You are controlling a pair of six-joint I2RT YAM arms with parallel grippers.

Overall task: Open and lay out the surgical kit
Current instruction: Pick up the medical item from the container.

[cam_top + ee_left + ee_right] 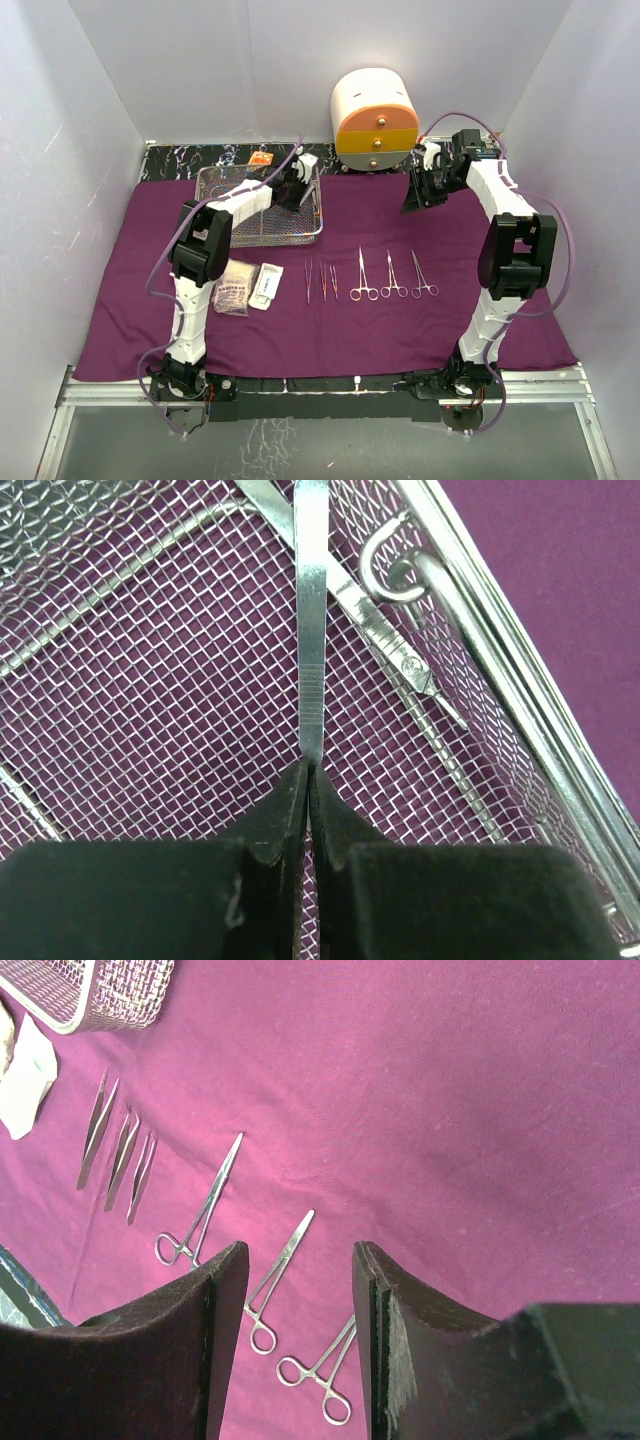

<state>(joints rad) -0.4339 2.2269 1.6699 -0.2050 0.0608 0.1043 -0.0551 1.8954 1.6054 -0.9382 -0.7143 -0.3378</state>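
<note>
Robotics lab test cell, white panel walls [200, 60], aluminium frame rail [560, 385], large purple cloth [400, 330]

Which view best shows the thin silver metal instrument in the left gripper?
Left wrist view: the instrument, pinched in the left gripper, is close and sharp. The top view shows it only small; the right wrist view lacks it.

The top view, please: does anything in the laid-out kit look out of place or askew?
One thing: a small orange item lies off the purple cloth, on the dark marbled strip behind the mesh tray. The forceps and tweezers form a tidy row.
</note>
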